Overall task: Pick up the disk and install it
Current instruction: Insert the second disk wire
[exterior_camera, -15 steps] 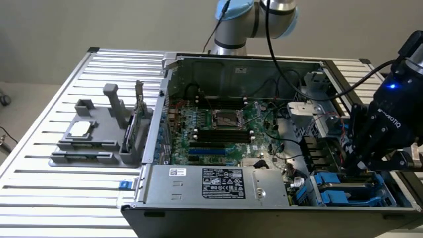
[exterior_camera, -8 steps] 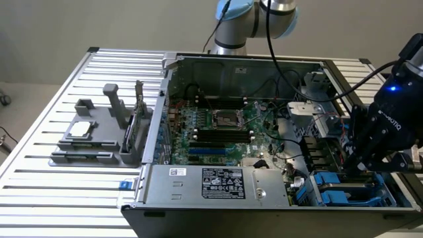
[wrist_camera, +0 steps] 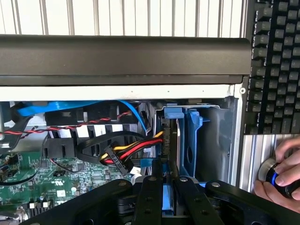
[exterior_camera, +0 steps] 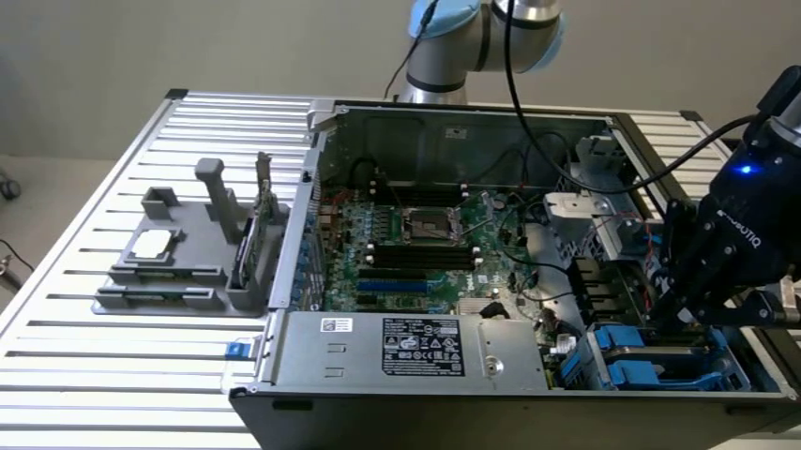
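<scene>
- Blue plastic is catching my eye first: the carrier frame of the disk (wrist_camera: 187, 140) is standing on edge inside the drive bay (exterior_camera: 663, 361) at the near right corner of the computer case (exterior_camera: 501, 398), as the exterior view shows it.
- I am seeing the gripper (exterior_camera: 701, 314) reaching down into that corner, right above the blue bay parts.
- In the wrist view the gripper (wrist_camera: 163, 187) is sitting with its two black fingers (wrist_camera: 147, 197) close together on either side of a blue part at the disk's edge; they are looking narrow and closed around it, so I am reading it as gripping the disk.
- The disk is resting within the bay's grey metal walls, with a blue tab showing at its far end.
- A bundle of red, yellow and black cables (wrist_camera: 126, 152) is lying just beside the disk, running to a black connector.
- The green motherboard (exterior_camera: 419, 244) is lying flat in the middle of the case, and the silver labelled power supply box (exterior_camera: 419, 349) is sitting along the near edge.
- A grey fixture (exterior_camera: 188, 253) is standing on the slatted table (exterior_camera: 75, 366), left of the case.
- Outside the case, a person's hand (wrist_camera: 283, 173) is resting on a round blue-lit knob (wrist_camera: 272, 173), near a black keyboard (wrist_camera: 276, 65).
</scene>
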Available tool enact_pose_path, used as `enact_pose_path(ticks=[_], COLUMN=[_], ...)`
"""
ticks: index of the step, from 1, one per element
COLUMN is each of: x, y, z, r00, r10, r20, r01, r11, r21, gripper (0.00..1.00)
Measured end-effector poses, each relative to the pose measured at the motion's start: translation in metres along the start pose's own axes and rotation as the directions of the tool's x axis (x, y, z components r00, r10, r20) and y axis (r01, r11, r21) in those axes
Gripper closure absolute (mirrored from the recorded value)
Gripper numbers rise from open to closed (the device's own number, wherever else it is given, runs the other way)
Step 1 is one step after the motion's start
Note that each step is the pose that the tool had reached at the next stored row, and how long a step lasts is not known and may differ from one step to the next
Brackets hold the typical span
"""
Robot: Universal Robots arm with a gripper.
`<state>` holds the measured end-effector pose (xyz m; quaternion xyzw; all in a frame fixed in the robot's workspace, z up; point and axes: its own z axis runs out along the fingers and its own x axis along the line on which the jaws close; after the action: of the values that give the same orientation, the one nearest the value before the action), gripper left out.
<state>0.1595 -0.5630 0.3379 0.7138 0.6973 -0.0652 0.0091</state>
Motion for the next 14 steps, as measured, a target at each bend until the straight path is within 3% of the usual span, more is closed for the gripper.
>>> enact_pose_path(ticks=[14], x=[-0.0049], y=[0.0010], z=[0.0034], r00=[0.9998], r10=[-0.011], r20=[-0.0168], r01=[0.011], r11=[0.9999], r21=[-0.0008], gripper=[0.84])
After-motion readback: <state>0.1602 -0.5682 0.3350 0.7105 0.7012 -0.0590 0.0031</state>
